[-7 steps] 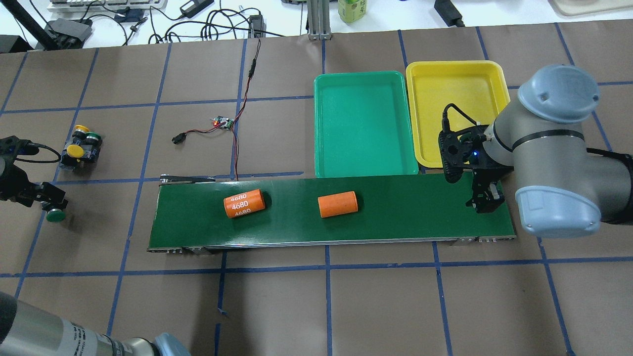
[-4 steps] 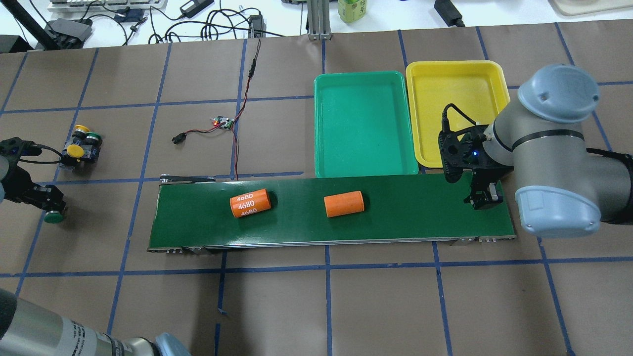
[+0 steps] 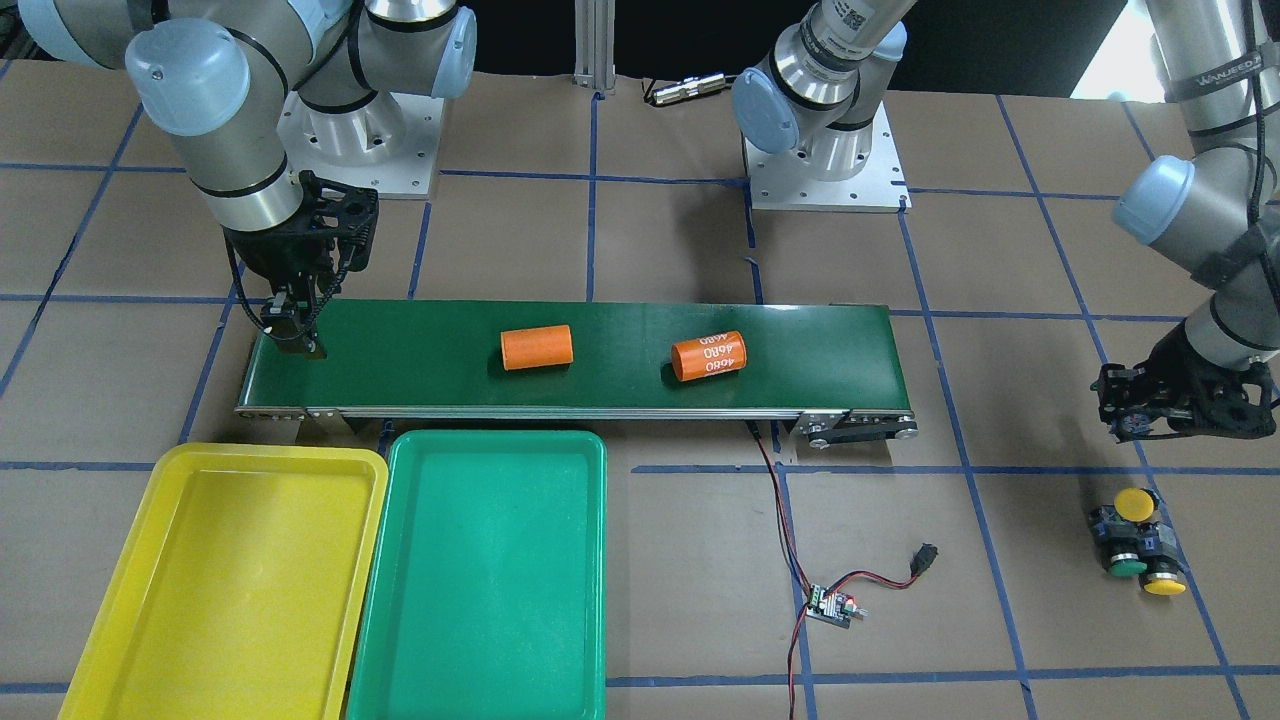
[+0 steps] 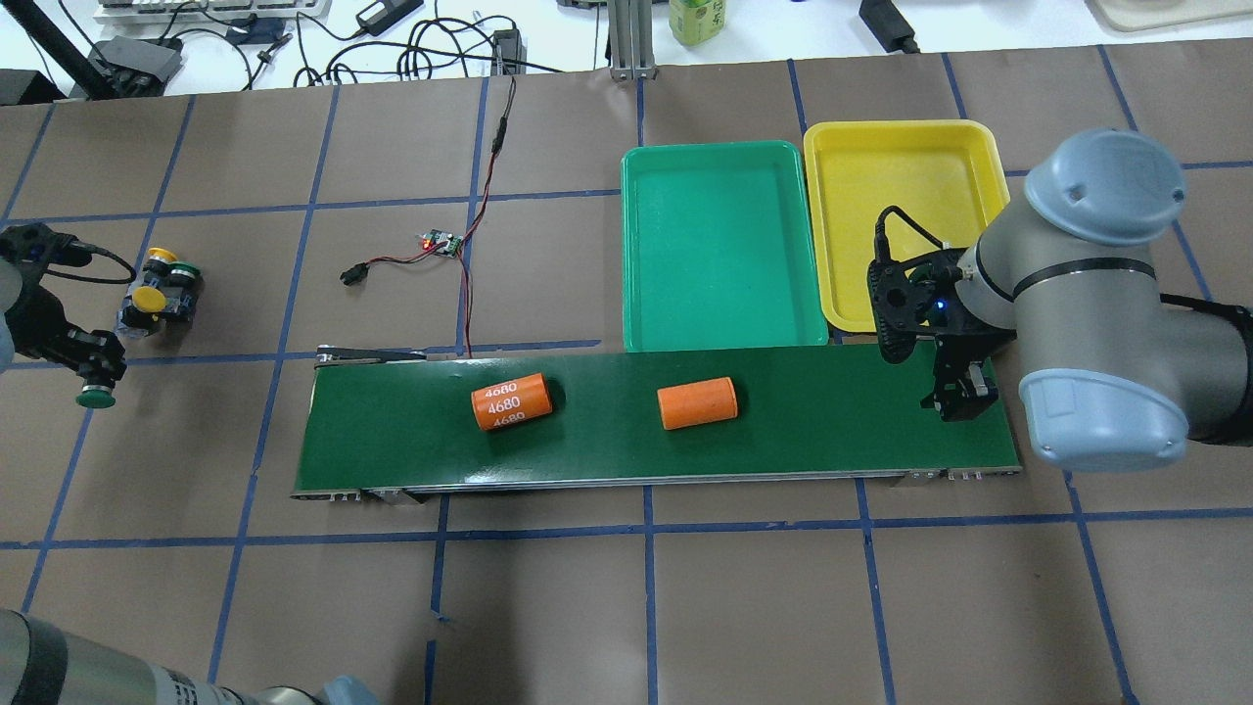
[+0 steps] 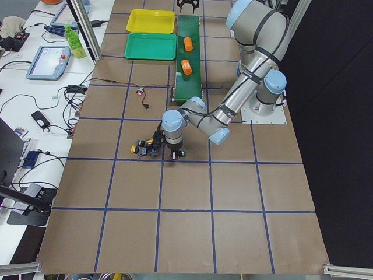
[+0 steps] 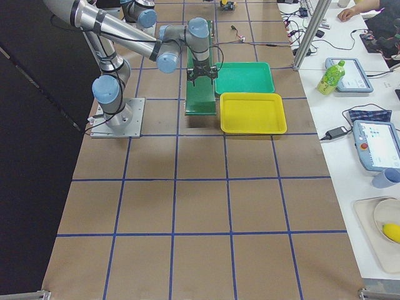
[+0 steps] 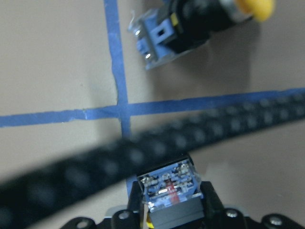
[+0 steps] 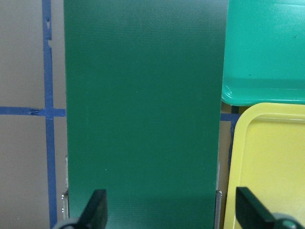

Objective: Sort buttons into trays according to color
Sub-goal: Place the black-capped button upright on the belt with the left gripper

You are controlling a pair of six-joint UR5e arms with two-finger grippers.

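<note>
My left gripper [image 4: 97, 375] is shut on a green button [image 4: 96, 398] and holds it at the table's far left. In the left wrist view its grey-blue switch body [image 7: 168, 191] sits between the jaws. Three more buttons lie clustered beside it: a yellow button [image 4: 149, 297], a second yellow one [image 4: 162, 257] and a green one [image 4: 186, 269]. The green tray [image 4: 719, 245] and the yellow tray [image 4: 905, 186] stand side by side behind the belt, both holding nothing. My right gripper [image 4: 964, 399] is open over the belt's right end, with nothing in it.
The dark-green conveyor belt [image 4: 832, 431] carries two orange cylinders, one marked 4680 [image 4: 510, 400] and a plain one [image 4: 696, 402]. A small wired circuit board [image 4: 442, 241] lies behind the belt's left end.
My left gripper has moved toward the far side and slightly left with the green button, closer to the cluster. Both orange cylinders have shifted right along the belt. The right gripper has barely moved.
</note>
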